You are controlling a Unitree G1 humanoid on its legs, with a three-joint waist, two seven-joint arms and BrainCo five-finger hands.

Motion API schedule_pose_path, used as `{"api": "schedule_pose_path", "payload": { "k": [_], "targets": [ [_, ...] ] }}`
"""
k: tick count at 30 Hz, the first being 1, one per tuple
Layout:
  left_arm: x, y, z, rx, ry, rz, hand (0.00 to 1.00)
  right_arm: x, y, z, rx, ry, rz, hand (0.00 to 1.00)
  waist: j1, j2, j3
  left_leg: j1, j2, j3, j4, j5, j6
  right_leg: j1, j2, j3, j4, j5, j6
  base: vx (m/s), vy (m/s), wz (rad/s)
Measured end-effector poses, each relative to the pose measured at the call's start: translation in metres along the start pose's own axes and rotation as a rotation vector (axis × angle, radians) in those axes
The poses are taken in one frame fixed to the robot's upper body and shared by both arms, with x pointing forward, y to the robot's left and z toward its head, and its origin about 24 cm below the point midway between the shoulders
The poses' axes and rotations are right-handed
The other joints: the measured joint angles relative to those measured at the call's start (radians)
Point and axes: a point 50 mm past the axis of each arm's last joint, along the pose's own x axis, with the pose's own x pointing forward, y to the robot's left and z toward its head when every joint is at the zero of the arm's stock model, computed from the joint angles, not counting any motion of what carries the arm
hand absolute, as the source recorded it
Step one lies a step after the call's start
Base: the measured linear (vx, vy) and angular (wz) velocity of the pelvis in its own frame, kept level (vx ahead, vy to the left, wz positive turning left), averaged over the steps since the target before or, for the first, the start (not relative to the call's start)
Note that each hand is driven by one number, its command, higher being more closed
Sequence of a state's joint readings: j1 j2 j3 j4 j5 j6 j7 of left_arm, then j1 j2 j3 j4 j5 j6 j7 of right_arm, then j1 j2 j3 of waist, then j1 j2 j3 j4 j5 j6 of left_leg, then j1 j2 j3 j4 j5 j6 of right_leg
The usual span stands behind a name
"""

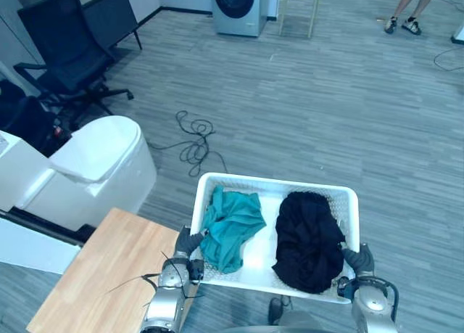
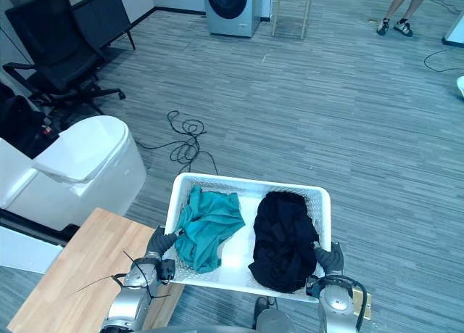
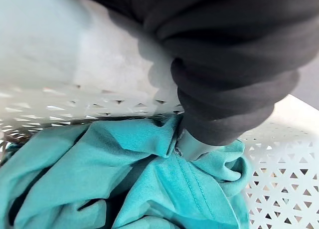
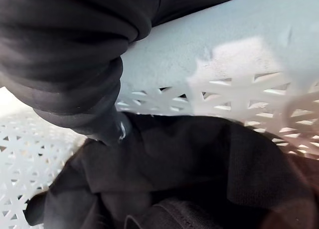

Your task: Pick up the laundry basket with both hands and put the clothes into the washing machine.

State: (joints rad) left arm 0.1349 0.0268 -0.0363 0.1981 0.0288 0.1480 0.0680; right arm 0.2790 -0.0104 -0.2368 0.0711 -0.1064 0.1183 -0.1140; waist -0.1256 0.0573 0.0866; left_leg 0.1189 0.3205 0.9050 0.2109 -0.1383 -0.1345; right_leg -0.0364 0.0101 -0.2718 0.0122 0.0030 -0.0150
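- black office chair, far left, on the grey plank floor
- white toilet, lid down, near left
- light wooden table, corner just in front of the toilet
- pale stool, far end
- person's legs, dark shoes, far right

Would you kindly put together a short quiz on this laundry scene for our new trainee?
1. True or false: both garments in the laundry basket are teal.
2. Which garment lies nearest the right hand? A) the teal one B) the black one C) a white one
3. What piece of furniture stands beside the washing machine?

Key: 1. False: there is one teal garment and one black garment. 2. B. 3. A stool.
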Motion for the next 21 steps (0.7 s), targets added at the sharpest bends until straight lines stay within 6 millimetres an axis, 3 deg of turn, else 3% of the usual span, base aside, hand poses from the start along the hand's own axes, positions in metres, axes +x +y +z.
{"api": "schedule_pose_path", "payload": {
  "k": [4, 5, 6, 7, 8, 9, 10, 11, 12, 14, 15, 16, 17, 20, 21],
  "targets": [
    [0.000, 0.002, 0.001, 0.002, -0.006, 0.002, 1.00, -0.003, 0.001, -0.003, 0.015, 0.004, 0.003, 1.00, 0.004, -0.006, 0.012, -0.029, 0.118, -0.044, 0.187, -0.022, 0.038, 0.029, 0.054, 0.026, -0.014, -0.006, -0.011, -0.04, -0.076, -0.22],
    [0.000, 0.002, 0.000, -0.012, -0.003, 0.000, 1.00, -0.003, 0.001, -0.001, 0.015, -0.004, 0.008, 1.00, 0.005, 0.001, 0.033, -0.034, 0.167, -0.085, 0.294, -0.027, 0.067, 0.048, 0.071, 0.048, -0.002, -0.018, -0.031, 0.00, -0.073, -0.70],
    [-0.001, 0.004, -0.002, -0.016, 0.001, 0.007, 1.00, -0.004, 0.001, 0.001, 0.015, -0.014, 0.011, 1.00, 0.011, 0.010, 0.055, -0.059, 0.188, -0.193, 0.391, -0.018, 0.133, 0.062, 0.084, 0.089, 0.026, -0.035, -0.053, 0.01, -0.050, -0.82],
    [-0.003, 0.004, -0.004, -0.025, 0.003, 0.011, 1.00, -0.005, 0.003, 0.003, 0.015, -0.025, 0.018, 1.00, 0.021, 0.012, 0.063, -0.082, 0.183, -0.277, 0.435, -0.019, 0.166, 0.066, 0.088, 0.117, 0.038, -0.046, -0.067, 0.02, 0.002, -1.20],
    [-0.010, 0.004, -0.008, -0.053, 0.007, 0.016, 1.00, -0.006, 0.004, 0.007, -0.001, -0.045, 0.030, 1.00, 0.039, 0.016, 0.077, -0.123, 0.095, -0.483, 0.463, -0.079, 0.141, 0.063, 0.088, 0.177, 0.055, -0.067, -0.090, 0.04, 0.084, -1.59],
    [-0.018, 0.003, -0.011, -0.088, 0.005, 0.017, 1.00, -0.005, 0.001, 0.011, -0.026, -0.062, 0.042, 1.00, 0.057, 0.025, 0.081, -0.185, -0.058, -0.691, 0.447, -0.145, 0.102, 0.050, 0.087, 0.257, 0.060, -0.076, -0.094, 0.05, 0.102, -1.50],
    [-0.020, 0.003, -0.012, -0.092, 0.004, 0.019, 1.00, -0.004, 0.001, 0.012, -0.030, -0.067, 0.046, 1.00, 0.060, 0.025, 0.081, -0.200, -0.086, -0.721, 0.435, -0.154, 0.107, 0.048, 0.086, 0.272, 0.059, -0.075, -0.095, 0.06, 0.092, -1.41],
    [-0.024, 0.005, -0.012, -0.105, 0.000, 0.028, 1.00, -0.005, 0.003, 0.016, -0.035, -0.086, 0.059, 1.00, 0.076, 0.026, 0.083, -0.251, -0.156, -0.771, 0.370, -0.165, 0.110, 0.048, 0.083, 0.308, 0.038, -0.071, -0.102, 0.08, 0.066, -1.16],
    [-0.026, 0.010, -0.011, -0.119, -0.011, 0.046, 1.00, -0.006, 0.007, 0.022, -0.037, -0.111, 0.076, 1.00, 0.093, 0.020, 0.089, -0.303, -0.193, -0.786, 0.299, -0.164, 0.108, 0.047, 0.076, 0.329, 0.035, -0.070, -0.104, 0.10, 0.097, -1.21],
    [-0.032, 0.017, -0.010, -0.139, -0.024, 0.072, 1.00, -0.009, 0.012, 0.031, -0.041, -0.150, 0.100, 1.00, 0.108, 0.018, 0.094, -0.356, -0.219, -0.832, 0.210, -0.146, 0.087, 0.048, 0.071, 0.360, 0.043, -0.071, -0.102, 0.10, 0.119, -1.05],
    [-0.036, 0.020, -0.009, -0.147, -0.036, 0.084, 1.00, -0.010, 0.014, 0.036, -0.048, -0.174, 0.110, 1.00, 0.122, 0.007, 0.099, -0.370, -0.223, -0.860, 0.172, -0.088, 0.064, 0.043, 0.070, 0.387, 0.051, -0.085, -0.079, 0.14, 0.163, -1.32],
    [-0.039, 0.022, -0.008, -0.155, -0.046, 0.092, 1.00, -0.012, 0.015, 0.041, -0.059, -0.198, 0.113, 1.00, 0.142, 0.021, 0.085, -0.361, -0.234, -0.872, 0.174, -0.055, 0.078, 0.049, 0.069, 0.422, 0.054, -0.099, -0.056, 0.24, 0.243, -1.11],
    [-0.040, 0.023, -0.007, -0.160, -0.052, 0.100, 1.00, -0.012, 0.017, 0.044, -0.062, -0.211, 0.116, 1.00, 0.142, 0.021, 0.080, -0.361, -0.239, -0.872, 0.178, -0.042, 0.100, 0.048, 0.067, 0.438, 0.057, -0.106, -0.048, 0.34, 0.299, -0.88],
    [-0.042, 0.031, -0.001, -0.174, -0.083, 0.129, 1.00, -0.014, 0.027, 0.052, -0.057, -0.249, 0.148, 1.00, 0.141, -0.010, 0.067, -0.352, -0.258, -0.784, 0.218, -0.081, 0.174, 0.021, 0.025, 0.475, 0.136, -0.172, 0.012, 0.37, 0.279, -0.61],
    [-0.041, 0.031, 0.001, -0.171, -0.085, 0.125, 1.00, -0.015, 0.026, 0.050, -0.055, -0.240, 0.144, 1.00, 0.141, -0.018, 0.064, -0.332, -0.281, -0.760, 0.225, -0.094, 0.195, -0.004, 0.003, 0.470, 0.231, -0.208, 0.052, 0.35, 0.219, -0.33]
  ]
}}
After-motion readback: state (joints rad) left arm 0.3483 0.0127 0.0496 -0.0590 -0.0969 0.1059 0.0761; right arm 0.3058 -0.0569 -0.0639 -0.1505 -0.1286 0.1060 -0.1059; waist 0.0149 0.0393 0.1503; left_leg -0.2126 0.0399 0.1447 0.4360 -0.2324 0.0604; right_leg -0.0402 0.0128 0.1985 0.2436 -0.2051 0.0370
